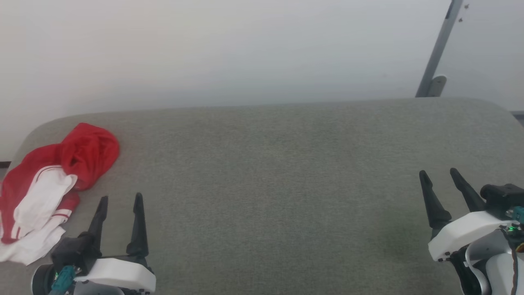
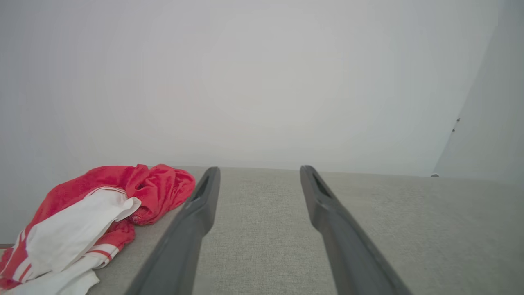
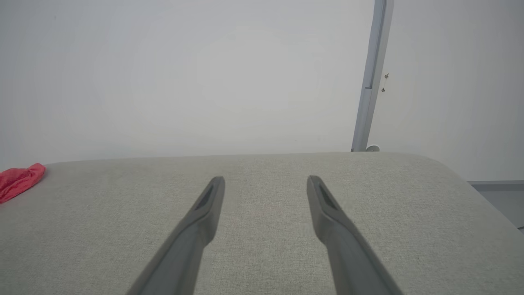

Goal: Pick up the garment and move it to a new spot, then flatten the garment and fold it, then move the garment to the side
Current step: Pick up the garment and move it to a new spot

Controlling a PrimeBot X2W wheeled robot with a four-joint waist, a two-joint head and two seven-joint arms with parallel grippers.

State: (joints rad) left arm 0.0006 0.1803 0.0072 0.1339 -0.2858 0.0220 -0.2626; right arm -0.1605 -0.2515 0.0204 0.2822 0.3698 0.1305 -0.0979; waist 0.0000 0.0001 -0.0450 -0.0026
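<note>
Left gripper (image 1: 121, 196) and right gripper (image 1: 438, 172), both with jaws wide and empty, well above the grey desk (image 1: 266, 184). The garment (image 1: 49, 180) lies crumpled just left of the left gripper and slightly ahead of it, untouched, and well apart from the right gripper. White sleeve ends sit on top and the red body is bunched beyond. Its near white end seems to reach the desk edge. Likely risks: a pinch on a loose sleeve alone would lift one layer and let the rest trail or slide off the edge. A low approach could drag the fingertips across the desk cover.
</note>
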